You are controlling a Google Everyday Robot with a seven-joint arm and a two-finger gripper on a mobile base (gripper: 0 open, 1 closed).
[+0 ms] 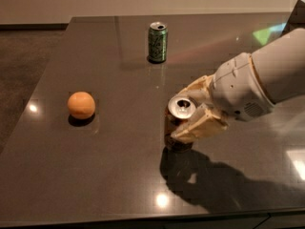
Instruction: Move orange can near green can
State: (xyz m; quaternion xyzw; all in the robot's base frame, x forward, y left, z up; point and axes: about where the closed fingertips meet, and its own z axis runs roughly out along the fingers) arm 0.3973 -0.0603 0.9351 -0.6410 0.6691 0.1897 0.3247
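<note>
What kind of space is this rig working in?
Probably an office or lab break area: dark glossy counter, green can and orange fruit on it, dark floor beside. The end effector grips the orange can at front right.

- The desk (119,171) is shining glossy, mirroring lights.
- The gripper (181,115), well back from the desk's front edge, is looking matt cream plastic.
- The orange can (181,107) is gleaming silver metal on top.

I read no lettering on the green can (157,42), only dark swirls, none on the orange can (172,127), clasped by my gripper (185,112) mid-table (119,175)
</note>
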